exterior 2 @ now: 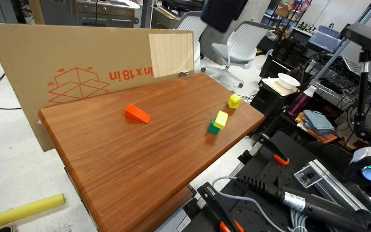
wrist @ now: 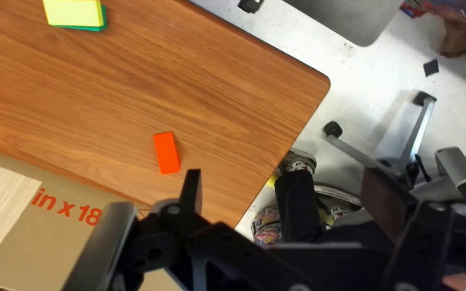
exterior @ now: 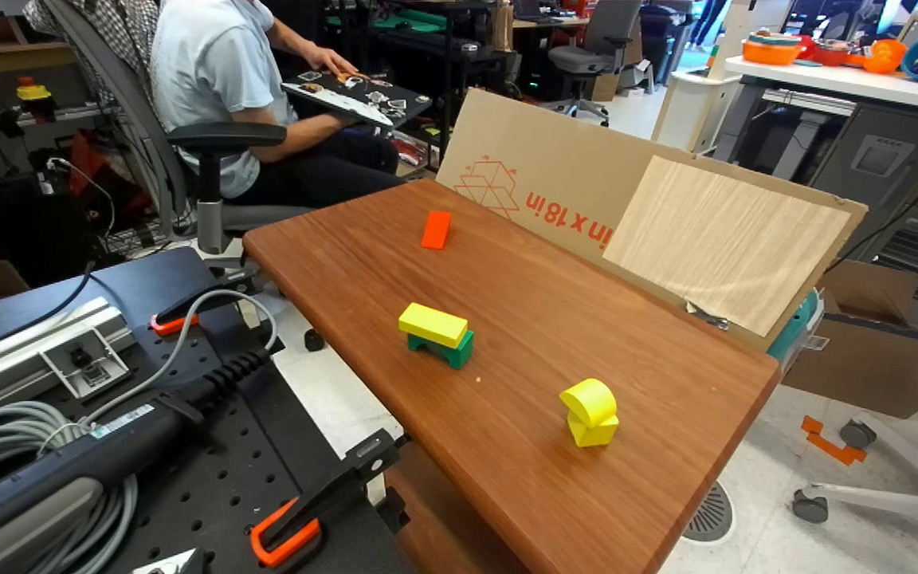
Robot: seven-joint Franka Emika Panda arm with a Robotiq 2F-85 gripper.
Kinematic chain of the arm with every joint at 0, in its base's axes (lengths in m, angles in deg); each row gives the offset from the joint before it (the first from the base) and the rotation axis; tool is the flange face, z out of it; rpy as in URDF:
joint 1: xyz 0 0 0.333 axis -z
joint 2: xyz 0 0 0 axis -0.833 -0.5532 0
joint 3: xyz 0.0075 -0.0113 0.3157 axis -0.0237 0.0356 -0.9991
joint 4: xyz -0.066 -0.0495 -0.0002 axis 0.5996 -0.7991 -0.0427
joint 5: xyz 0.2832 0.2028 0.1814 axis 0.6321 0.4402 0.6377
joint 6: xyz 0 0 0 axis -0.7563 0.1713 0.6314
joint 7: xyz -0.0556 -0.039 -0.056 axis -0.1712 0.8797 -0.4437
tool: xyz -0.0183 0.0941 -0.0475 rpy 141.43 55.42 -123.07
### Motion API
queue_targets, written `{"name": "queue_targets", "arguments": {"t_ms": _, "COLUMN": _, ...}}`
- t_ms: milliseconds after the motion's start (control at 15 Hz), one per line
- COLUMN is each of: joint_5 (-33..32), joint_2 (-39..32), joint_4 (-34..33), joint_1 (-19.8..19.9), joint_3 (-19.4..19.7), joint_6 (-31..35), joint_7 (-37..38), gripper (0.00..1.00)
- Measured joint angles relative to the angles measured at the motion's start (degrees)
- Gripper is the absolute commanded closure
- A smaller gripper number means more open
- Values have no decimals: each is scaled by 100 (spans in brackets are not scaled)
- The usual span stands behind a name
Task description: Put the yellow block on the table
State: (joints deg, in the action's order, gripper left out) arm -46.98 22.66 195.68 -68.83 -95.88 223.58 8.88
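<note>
The yellow block (exterior: 433,323) is a low oblong lying flat on top of the green block (exterior: 463,352). The green block is arch-shaped and stands on the reddish-brown table (exterior: 347,255). In an exterior view the yellow block (exterior 2: 221,120) also shows on the green block (exterior 2: 213,128). In the wrist view the yellow block (wrist: 73,13) is at the top left edge, partly cut off, with a green rim beneath it. My gripper (wrist: 287,190) is open and empty, its fingers wide apart, over the table's corner and the floor, well away from the yellow block.
An orange-red wedge (exterior: 436,229) lies on the table; it shows near my left finger in the wrist view (wrist: 167,152). A chunkier yellow stack with a rounded top (exterior: 590,410) stands near another end. A cardboard sheet (exterior 2: 21,58) rises along one edge. A person (exterior: 212,88) sits nearby.
</note>
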Motion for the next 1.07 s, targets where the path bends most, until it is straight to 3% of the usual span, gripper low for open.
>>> {"name": "queue_targets", "arguments": {"t_ms": 467, "joint_5": -1102, "joint_2": -1102, "joint_4": 50, "joint_1": 241, "joint_3": 620, "joint_6": 634, "joint_7": -2150, "gripper": 0}}
{"name": "queue_targets", "arguments": {"t_ms": 1067, "joint_5": -3121, "joint_2": -2651, "joint_4": -247, "joint_1": 789, "joint_3": 684, "joint_6": 1644, "joint_7": -3593, "gripper": 0}}
